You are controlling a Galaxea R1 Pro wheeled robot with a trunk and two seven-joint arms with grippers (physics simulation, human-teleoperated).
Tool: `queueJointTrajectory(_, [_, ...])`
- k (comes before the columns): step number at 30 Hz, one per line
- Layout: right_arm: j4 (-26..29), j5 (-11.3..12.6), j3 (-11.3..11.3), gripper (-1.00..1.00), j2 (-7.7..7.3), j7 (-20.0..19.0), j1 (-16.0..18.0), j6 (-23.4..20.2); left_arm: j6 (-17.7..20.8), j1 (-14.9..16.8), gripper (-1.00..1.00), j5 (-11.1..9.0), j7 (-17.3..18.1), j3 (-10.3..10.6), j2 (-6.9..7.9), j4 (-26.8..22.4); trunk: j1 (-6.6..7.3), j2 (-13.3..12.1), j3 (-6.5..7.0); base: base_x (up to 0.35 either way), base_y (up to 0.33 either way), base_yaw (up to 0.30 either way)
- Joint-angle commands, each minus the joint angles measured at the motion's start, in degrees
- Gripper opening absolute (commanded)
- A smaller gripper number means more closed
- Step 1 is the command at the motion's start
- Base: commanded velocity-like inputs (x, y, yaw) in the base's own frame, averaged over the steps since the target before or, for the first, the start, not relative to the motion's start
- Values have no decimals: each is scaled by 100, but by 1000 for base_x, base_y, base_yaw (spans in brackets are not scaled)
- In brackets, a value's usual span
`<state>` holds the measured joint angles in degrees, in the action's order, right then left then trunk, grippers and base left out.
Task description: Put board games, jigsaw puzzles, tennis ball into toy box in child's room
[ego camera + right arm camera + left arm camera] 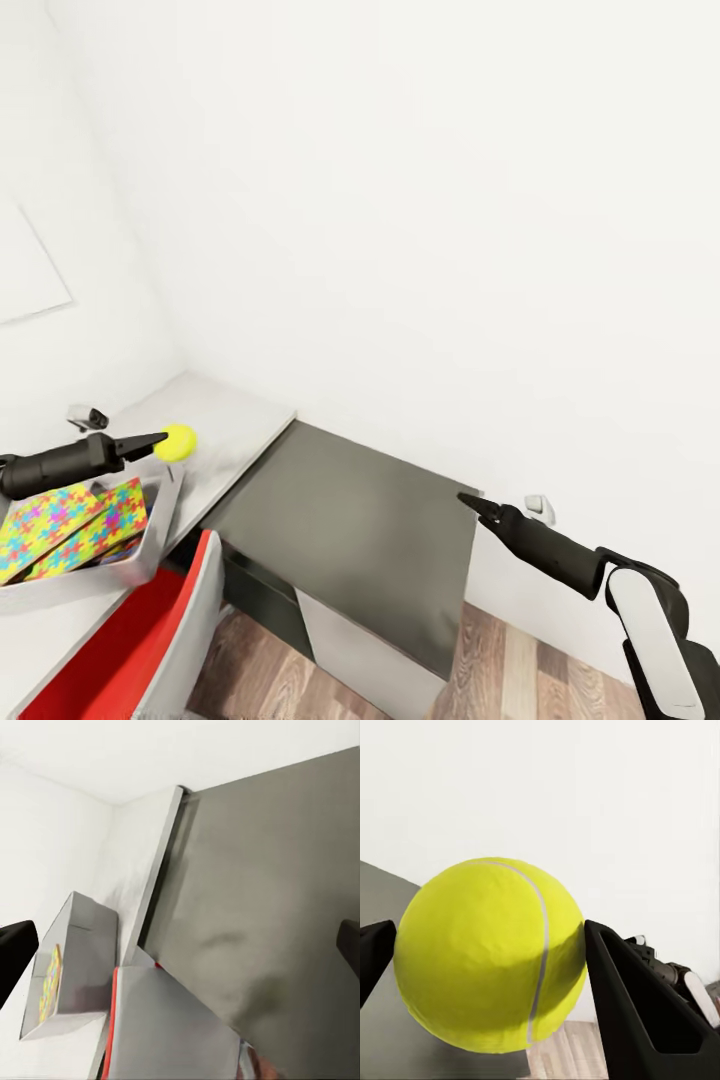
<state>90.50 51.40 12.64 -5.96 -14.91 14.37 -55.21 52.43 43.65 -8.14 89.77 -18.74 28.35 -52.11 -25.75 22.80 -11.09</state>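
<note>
The yellow-green tennis ball (179, 442) sits between the fingers of my left gripper (163, 441), which is shut on it just past the far corner of the toy box (152, 548). Up close, the tennis ball (491, 952) spans the whole gap between the black fingers (630, 997). Two jigsaw puzzles (70, 525) lie slanted inside the light grey toy box, which stands on the table's light grey wing (235, 425). My right gripper (470, 500) hovers open over the far right corner of the dark grey wing (360, 520). The right wrist view also takes in the toy box (79, 960).
A red chair with a grey back (150, 640) is pushed in beside the desk, below the toy box. White walls close off the desk's far side. Wood-plank floor (520, 660) lies to the right of the dark wing's white panel (360, 655).
</note>
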Motion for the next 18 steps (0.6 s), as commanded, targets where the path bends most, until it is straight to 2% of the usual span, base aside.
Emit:
queueJointTrajectory(1, [2,-51,8,100,4,-56,4,-25,30,-13,-100,-56,23,2,10,-2,-3,12,-11,0,0,286])
queueJointTrajectory(5, [2,-51,3,100,23,-56,4,-26,31,-71,-100,-236,23,2,63,-15,-3,12,-11,0,0,286])
queueJointTrajectory(18, [2,-51,1,100,18,-56,3,-29,31,-93,-100,-284,23,2,91,-18,-3,12,-11,0,0,286])
